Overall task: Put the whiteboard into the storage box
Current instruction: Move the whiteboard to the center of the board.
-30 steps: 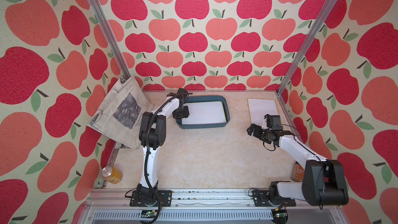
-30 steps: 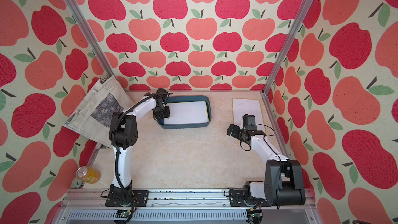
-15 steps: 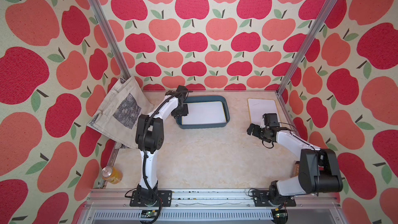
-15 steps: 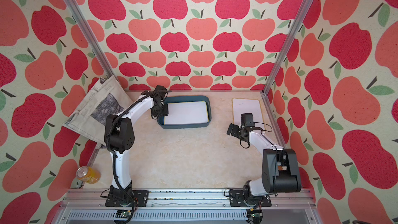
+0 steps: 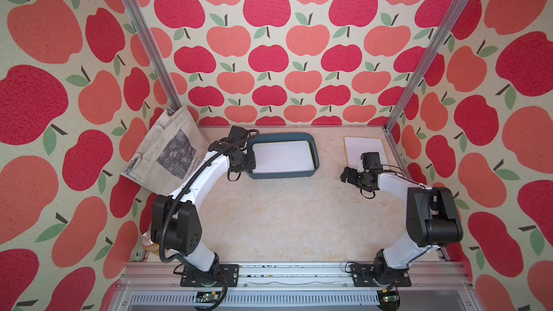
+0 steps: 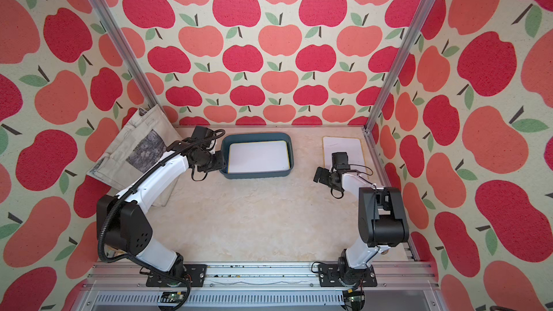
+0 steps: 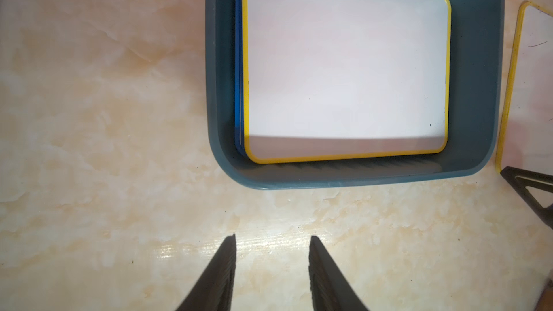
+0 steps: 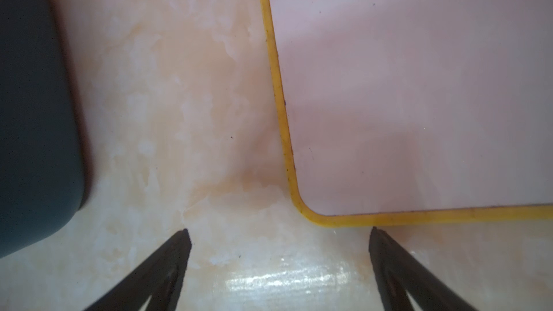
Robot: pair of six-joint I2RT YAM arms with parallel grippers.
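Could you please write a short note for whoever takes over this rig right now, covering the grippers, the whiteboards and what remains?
Left gripper: open, empty, over the bare table beside the storage box.
Right gripper: open, empty, at a corner of the loose whiteboard.
Done: a yellow-rimmed whiteboard lies flat in the storage box, on top of a blue-rimmed board.
Left: the loose whiteboard, also yellow-rimmed, lies flat on the table apart from the box, on the right arm's side. It likely needs picking up by its edge and laying in the box.
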